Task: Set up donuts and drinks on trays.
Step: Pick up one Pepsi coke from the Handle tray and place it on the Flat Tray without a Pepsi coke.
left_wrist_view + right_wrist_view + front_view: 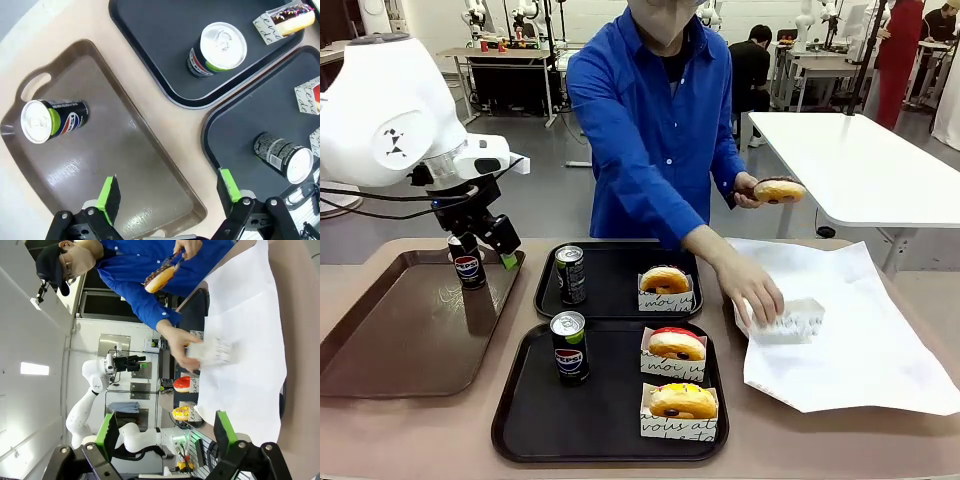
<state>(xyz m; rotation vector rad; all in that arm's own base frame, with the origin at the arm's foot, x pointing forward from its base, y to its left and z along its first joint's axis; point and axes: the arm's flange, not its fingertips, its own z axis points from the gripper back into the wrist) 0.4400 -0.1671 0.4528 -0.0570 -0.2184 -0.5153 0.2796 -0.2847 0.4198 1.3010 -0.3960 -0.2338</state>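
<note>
Spanning a beige table (410, 440), two black trays (610, 425) beside white paper (860, 350).

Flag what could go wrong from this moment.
The left gripper hangs open close above the Pepsi can on the brown tray; a slanted descent could tip it. The person's hand presses a paper sleeve and the other hand holds a chocolate donut beside the black trays, so arm moves there risk contact.

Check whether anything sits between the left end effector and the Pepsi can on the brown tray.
Nothing visible does. The left end effector hangs open above the brown tray, and the Pepsi can stands alone near the tray's handle end, with bare tray surface between them.
</note>
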